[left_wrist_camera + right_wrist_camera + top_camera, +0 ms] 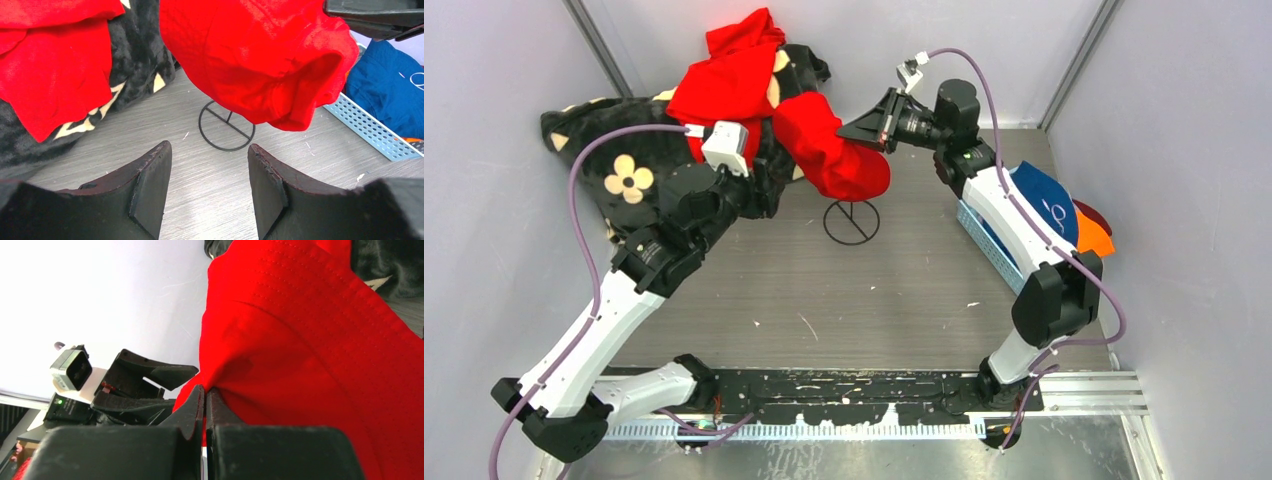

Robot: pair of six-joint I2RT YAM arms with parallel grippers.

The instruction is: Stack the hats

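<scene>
Right gripper (pixel 205 405) pinches red hat (pixel 839 150) above wire stand (pixel 852 222), beside flowered blanket (pixel 614 150).

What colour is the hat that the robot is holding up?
The hat is bright red, clearest in the left wrist view.

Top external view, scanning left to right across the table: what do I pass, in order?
In order: black flowered blanket → red hat → blue basket → blue hat → orange hat.
</scene>
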